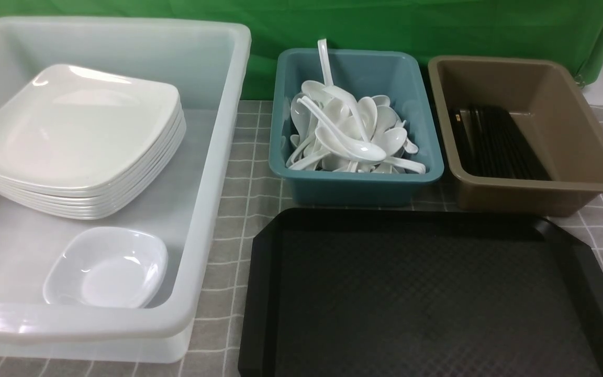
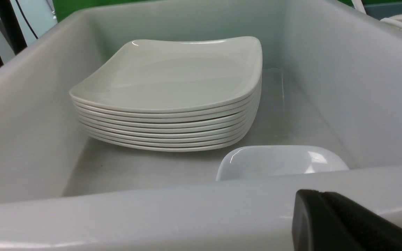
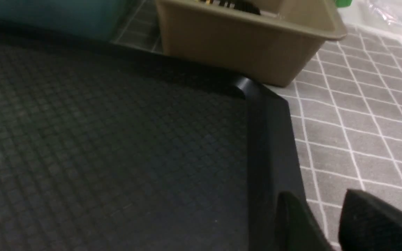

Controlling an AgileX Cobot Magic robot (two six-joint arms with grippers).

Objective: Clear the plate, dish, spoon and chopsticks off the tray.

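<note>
tray (image 1: 427, 293) bare, task looks done | plate (image 1: 76, 125) atop stack, dish (image 1: 108, 267) beside it in white bin (image 1: 218, 173) | spoon among teal bin (image 1: 356, 183) heap | chopsticks (image 1: 500, 144) in brown bin (image 1: 537, 193) | left gripper (image 2: 347, 223) closed, empty | right gripper (image 3: 333, 223) parted, empty

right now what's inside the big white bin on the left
A stack of white square plates at the back and one small white dish near the front of the bin. Only the top plate's face shows; anything under the stack is hidden.
</note>
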